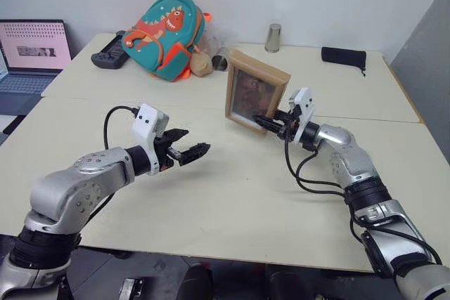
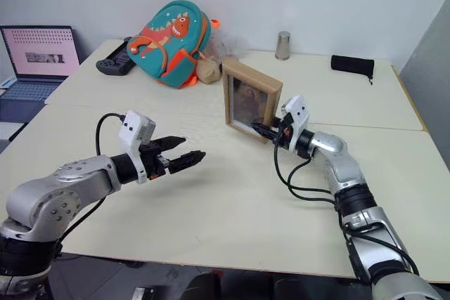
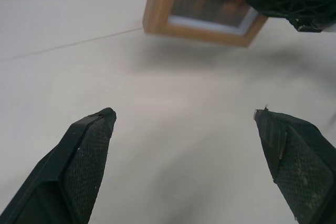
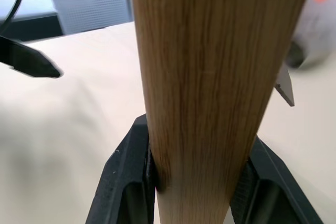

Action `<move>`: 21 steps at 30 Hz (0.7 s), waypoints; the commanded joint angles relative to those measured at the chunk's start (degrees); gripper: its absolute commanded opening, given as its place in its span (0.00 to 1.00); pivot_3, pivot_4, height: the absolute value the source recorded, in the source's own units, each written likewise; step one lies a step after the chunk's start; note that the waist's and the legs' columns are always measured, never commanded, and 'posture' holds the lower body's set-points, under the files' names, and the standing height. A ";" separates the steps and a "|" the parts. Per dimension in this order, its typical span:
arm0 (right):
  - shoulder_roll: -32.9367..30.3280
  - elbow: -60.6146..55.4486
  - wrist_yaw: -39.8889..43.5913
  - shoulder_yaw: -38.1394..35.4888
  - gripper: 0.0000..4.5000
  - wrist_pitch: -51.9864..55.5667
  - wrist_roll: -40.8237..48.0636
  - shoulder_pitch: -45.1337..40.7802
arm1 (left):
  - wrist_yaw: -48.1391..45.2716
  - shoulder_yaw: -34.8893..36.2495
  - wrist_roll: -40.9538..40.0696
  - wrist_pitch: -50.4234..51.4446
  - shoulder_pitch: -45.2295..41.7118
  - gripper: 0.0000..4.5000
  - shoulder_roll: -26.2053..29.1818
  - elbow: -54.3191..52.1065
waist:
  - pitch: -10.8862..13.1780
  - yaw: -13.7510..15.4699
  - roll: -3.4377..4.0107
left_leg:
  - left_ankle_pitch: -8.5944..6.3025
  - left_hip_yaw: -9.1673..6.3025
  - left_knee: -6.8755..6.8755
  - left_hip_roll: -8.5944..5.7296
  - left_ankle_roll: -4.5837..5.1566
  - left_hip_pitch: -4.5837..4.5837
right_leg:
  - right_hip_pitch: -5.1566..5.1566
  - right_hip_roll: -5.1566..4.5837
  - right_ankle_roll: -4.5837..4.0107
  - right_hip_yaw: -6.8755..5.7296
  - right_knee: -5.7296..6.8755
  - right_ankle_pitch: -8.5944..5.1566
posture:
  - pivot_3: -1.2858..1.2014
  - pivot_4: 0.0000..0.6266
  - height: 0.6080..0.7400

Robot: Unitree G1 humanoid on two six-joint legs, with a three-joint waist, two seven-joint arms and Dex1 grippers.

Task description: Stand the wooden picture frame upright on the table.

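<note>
Just above the table [image 1: 232, 209], centre | wooden picture frame [image 1: 254, 91] tilted, its 5 o'clock corner pinched by right gripper [image 1: 273, 125] | left gripper [image 1: 191, 151] spread wide, empty | settle frame's base before letting go

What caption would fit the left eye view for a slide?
Right gripper clamps the tilted frame just above the table; left gripper open beside it.

Around one wooden picture frame [image 1: 254, 92] held tilted just above the table [image 1: 232, 194], these things are sitting: one teal backpack [image 1: 165, 33], one laptop [image 1: 31, 54], one black game controller [image 1: 111, 53], one metal cup [image 1: 273, 37] and one black pouch [image 1: 344, 56]. Two grippers are showing, left gripper [image 1: 188, 147] and right gripper [image 1: 267, 123].
</note>
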 commanded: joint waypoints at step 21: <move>1.60 4.96 3.43 -5.01 0.85 5.32 -3.52 1.06 | -3.79 2.86 11.04 -5.36 3.87 1.00 -5.50 -0.03 | 0.00 -0.58 0.00 | -0.01 0.01 0.00 0.00 0.02 -0.15 | -0.16 0.02 0.01 -0.01 0.01 0.00 | 0.52 0.00 1.00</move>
